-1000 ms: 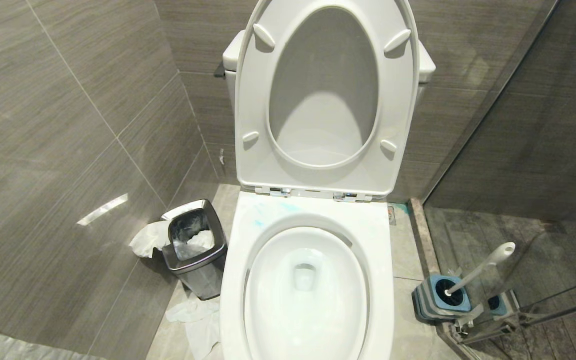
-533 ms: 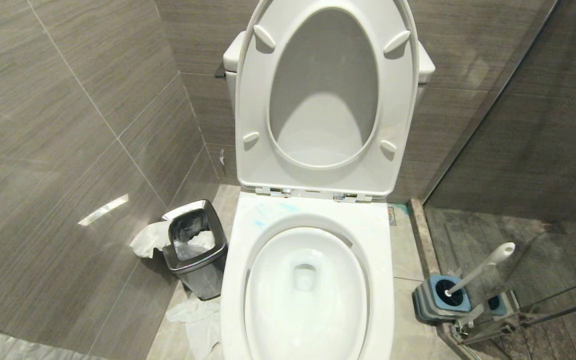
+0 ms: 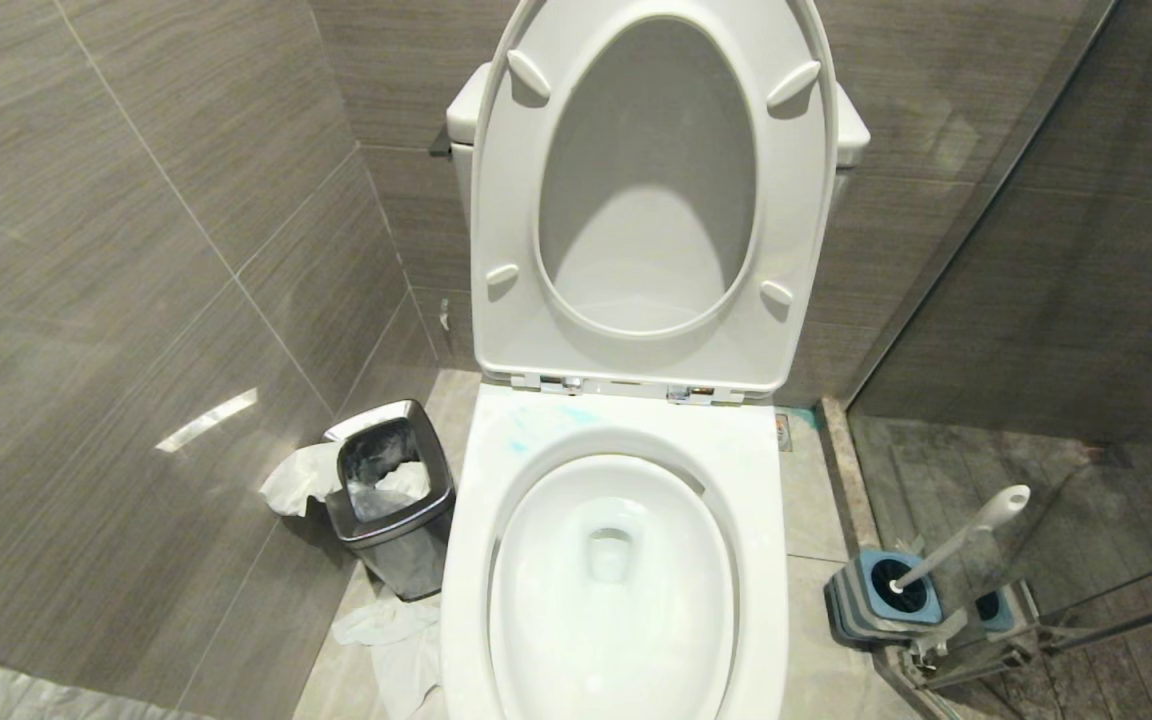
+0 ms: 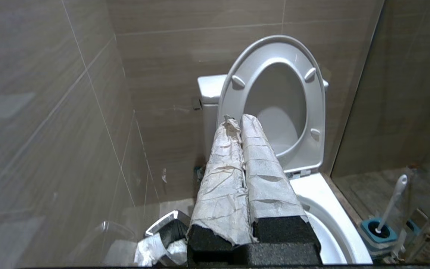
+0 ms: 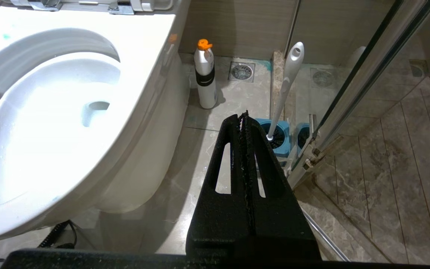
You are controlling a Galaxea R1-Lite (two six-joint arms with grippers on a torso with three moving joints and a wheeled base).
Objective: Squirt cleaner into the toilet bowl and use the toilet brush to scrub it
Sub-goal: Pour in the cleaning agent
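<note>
The left tool [image 4: 239,121], its two fingers wrapped in white paper tape, is pressed closed on nothing and points toward the raised seat of the glossy white porcelain toilet bowl [image 4: 323,209]. The right tool [image 5: 244,116], plain black, is likewise closed and empty, and is aimed at the floor just beside the toilet bowl. Neither arm appears in the head view. Pale turquoise smears of cleaner [image 3: 526,432] lie on the bowl's rear rim, so the squirting step appears done; a white bottle with an orange cap [image 5: 205,74] stands on the floor against the bowl's base. The toilet brush [image 3: 956,538], with long white plastic handle, stands in its square blue-grey holder [image 3: 876,598] on the floor to the bowl's right, bristle head hidden inside. Its long axis is steeply inclined, the rounded tip up and leaning away from the bowl. Judged next step: open the right tool, approach the handle and grasp it across the shaft.
</note>
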